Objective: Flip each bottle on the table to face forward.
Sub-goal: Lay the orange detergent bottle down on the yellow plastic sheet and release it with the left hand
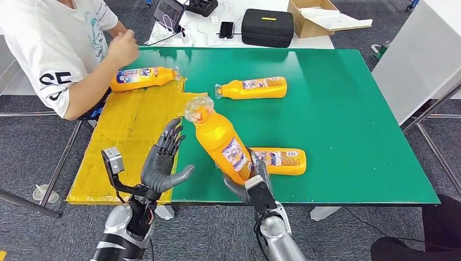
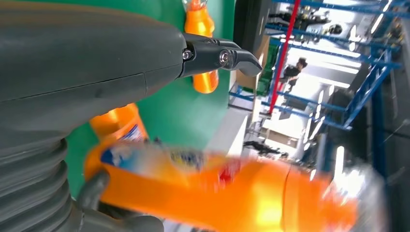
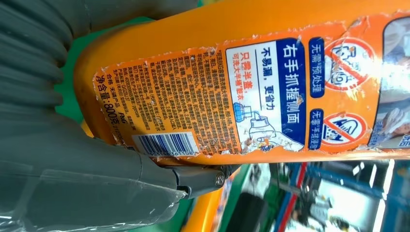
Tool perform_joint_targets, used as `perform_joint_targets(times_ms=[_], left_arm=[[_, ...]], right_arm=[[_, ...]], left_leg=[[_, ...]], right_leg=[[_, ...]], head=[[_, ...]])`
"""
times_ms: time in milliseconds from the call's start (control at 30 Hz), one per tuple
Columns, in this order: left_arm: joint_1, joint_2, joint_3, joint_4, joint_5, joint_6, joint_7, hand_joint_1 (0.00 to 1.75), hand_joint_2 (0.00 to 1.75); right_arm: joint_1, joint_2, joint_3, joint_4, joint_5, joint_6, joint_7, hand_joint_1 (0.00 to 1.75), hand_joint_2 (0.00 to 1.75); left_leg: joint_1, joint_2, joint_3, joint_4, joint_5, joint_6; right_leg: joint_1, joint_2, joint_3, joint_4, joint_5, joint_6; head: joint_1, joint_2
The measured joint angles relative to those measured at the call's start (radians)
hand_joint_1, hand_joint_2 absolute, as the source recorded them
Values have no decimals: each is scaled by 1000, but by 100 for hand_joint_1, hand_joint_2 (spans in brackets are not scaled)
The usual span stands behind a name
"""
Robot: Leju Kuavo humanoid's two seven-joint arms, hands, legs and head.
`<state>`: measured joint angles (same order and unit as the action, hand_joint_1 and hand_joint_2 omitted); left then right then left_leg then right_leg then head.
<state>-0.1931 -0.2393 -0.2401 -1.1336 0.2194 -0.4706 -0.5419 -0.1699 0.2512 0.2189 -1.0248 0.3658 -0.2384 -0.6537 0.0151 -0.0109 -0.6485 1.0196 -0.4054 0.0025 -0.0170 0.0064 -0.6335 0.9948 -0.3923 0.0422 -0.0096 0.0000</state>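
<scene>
One bottle (image 1: 220,142) is riding up, tilted, in the right hand (image 1: 251,179), gripped at its base for turning; the left hand (image 1: 163,159) is waiting beside it, fingers spread, holding nothing.

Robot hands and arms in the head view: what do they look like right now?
Left hand and right hand are dark grey with darker fingers, on silver arms. A grey camera box sits on a black bracket at each wrist. The wrist views show ribbed grey covers.
</scene>
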Motion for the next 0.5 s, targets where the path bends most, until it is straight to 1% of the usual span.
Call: perform_joint_targets(times_ms=[100,233,500], left_arm=[[-3,1,-18,4,-6,-15,0,0,175],[-5,2,-33,13,3,-28,1,0,175],[-9,9,-41,28,42,-59,14,0,175]], right_arm=[[-24,18,51,53,41,-19,13,175,175],[-48,34,104,114,65,-29,20,175,175],[-83,47,152,212,76,-33,40,175,175]], left_leg=[[0,0,0,0,0,0],[0,0,0,0,0,0],[0,0,0,0,0,0]], right_leg=[[0,0,0,0,0,0],[0,0,0,0,0,0],[0,0,0,0,0,0]], head=[[0,0],[0,0],[0,0]])
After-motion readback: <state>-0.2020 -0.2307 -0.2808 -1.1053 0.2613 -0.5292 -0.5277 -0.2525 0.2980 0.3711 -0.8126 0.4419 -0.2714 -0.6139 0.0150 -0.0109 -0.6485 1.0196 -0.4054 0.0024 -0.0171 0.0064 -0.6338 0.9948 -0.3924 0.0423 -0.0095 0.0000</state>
